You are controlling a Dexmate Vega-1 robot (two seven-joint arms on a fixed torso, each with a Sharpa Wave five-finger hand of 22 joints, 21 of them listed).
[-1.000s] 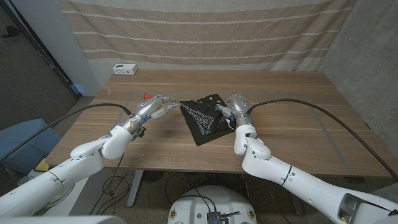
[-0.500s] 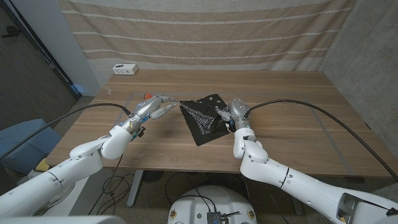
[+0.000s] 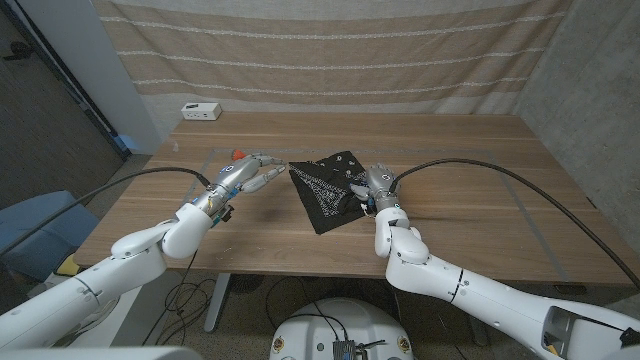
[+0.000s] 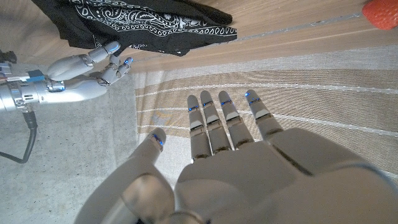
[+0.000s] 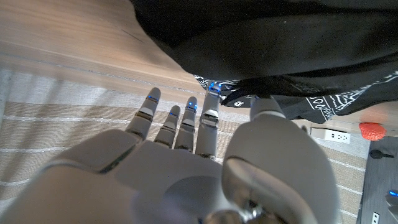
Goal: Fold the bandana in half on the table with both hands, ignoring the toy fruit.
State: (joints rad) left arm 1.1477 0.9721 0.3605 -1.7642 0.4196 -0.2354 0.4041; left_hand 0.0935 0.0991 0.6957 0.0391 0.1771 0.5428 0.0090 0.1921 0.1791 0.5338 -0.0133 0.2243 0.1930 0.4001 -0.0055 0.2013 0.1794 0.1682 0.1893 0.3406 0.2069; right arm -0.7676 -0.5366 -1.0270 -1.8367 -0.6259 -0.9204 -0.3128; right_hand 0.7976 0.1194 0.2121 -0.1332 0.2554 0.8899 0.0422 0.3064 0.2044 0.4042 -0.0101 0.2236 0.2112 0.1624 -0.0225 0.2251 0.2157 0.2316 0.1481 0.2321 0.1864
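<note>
The black bandana [image 3: 325, 185] with white paisley print lies mostly flat in a rough four-sided shape at the table's middle. My right hand [image 3: 370, 183] sits at its right edge, fingers apart, with the fingertips [image 5: 214, 88] touching the hem [image 5: 239, 96]. I see no cloth between the fingers where the right hand [image 4: 81, 74] shows in the left wrist view. My left hand [image 3: 250, 172] hovers just left of the bandana's [image 4: 143, 22] left corner, apart from it. The left hand's fingers [image 4: 217, 118] are spread and hold nothing.
A red toy fruit [image 3: 238, 151] lies just beyond my left hand; it is also seen as the fruit [image 4: 380, 12] and the fruit [image 5: 371, 130]. A white power strip [image 3: 202, 111] sits at the table's far left. A striped cloth hangs behind the table.
My right hand has slid a little nearer and leftward along the bandana's right edge. The left hand and the bandana look unchanged.
</note>
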